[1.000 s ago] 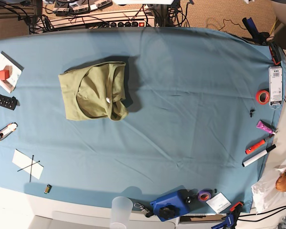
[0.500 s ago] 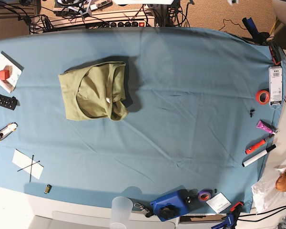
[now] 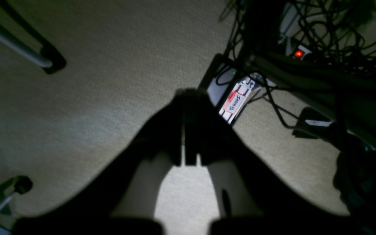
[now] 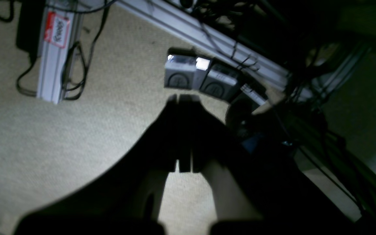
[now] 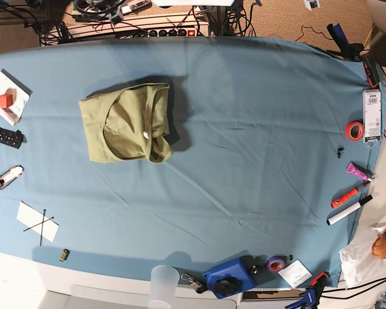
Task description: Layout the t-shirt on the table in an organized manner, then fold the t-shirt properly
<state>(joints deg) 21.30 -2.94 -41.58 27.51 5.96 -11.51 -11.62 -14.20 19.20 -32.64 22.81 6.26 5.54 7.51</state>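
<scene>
Olive-green t-shirt point(image 5: 125, 123) lies folded, compact, on left half of blue table point(image 5: 257, 161), nothing touching it. Left gripper point(image 3: 188, 127) closed, empty, over carpet floor point(image 3: 93, 71). Right gripper point(image 4: 183, 130) closed, empty, near cables point(image 4: 77, 58).

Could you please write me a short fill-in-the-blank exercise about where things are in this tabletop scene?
1. The olive-green cotton t-shirt lies folded on the ____ cloth covering the wide table.
2. The red tape roll sits near the table's ____ edge in the base view.
3. The left gripper hangs over beige ____, not the table.
4. Both it and the right gripper have jaws that are ____.

Missing words: light blue; right; carpet; shut
</scene>
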